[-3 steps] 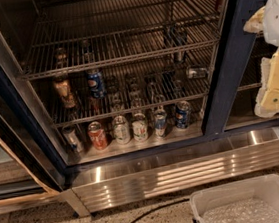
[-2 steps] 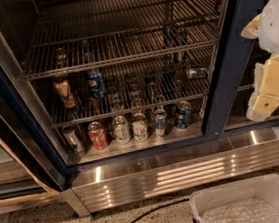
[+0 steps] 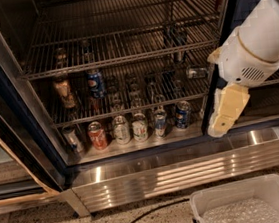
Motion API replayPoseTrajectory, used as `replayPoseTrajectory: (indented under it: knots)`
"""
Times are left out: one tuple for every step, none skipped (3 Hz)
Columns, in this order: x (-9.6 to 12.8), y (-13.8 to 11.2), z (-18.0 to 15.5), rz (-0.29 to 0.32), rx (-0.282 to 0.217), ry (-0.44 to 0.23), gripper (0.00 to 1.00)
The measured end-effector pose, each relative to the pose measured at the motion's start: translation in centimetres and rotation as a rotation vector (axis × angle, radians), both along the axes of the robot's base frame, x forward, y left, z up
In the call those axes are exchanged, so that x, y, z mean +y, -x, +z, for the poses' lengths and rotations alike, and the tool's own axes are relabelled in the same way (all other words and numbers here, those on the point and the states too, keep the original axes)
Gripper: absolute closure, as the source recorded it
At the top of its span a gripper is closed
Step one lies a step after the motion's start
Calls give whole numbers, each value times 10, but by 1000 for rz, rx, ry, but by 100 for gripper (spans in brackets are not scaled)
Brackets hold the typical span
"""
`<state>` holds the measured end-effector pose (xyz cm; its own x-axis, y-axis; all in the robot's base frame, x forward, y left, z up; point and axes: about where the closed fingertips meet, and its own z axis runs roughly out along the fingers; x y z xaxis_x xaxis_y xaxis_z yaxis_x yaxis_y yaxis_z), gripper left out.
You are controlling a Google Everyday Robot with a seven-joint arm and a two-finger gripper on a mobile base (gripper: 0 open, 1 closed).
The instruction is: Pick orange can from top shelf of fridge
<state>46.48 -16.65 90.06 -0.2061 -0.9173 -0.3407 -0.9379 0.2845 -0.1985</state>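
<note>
Inspector A: Lighting?
Inspector B: Dim inside the fridge [image 3: 15, 127], darkest toward 12 o'clock; glare streaks on the base panel [image 3: 186, 171] at 6 o'clock.
Inspector A: And the gripper [image 3: 224, 119]?
Inspector B: Brightly lit, pale, at 3 o'clock.

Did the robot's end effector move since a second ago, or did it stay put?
Yes. The end effector moved left and down. It was out by the picture's right edge, and now it hangs in front of the fridge's dark right post, just above the steel base panel.
</note>
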Motion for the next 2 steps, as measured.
replayPoseTrajectory:
  knots:
    - [19,-13,-36,46,10,-42,0]
    - [41,-27,-65,113,-7,-57,0]
